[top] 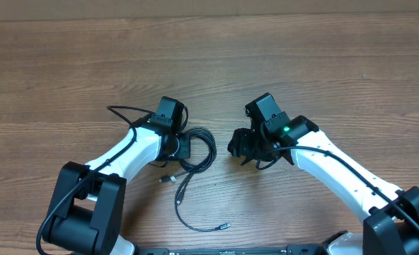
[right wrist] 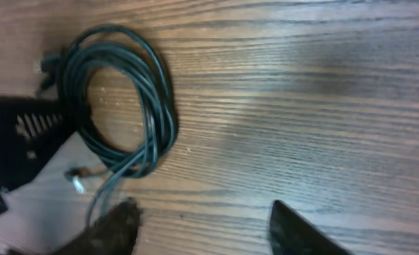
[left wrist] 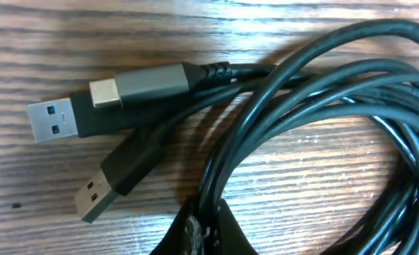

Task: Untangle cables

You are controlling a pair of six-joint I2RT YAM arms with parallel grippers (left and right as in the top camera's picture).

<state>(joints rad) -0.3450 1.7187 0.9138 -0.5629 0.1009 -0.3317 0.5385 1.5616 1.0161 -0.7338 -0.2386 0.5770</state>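
A brown wood-grain desk (top: 209, 64) fills every view. The cables (top: 199, 152) lie coiled in a rough oval near its middle, just beside the left pincer (left wrist: 202, 230), which is closed on strands of the coil. In the left wrist view, three plugs (left wrist: 135, 85) point leftward side by side. One loose tail (top: 181, 202) runs toward the robot's edge, its silver tip (top: 224, 227) pointing right. The right pincer (right wrist: 202, 209) is agape over bare wood beside the coil.

Black cables (left wrist: 227, 159), silver plug tips (left wrist: 50, 122); brown wood-grain table (top: 209, 64); white arms (top: 139, 149)
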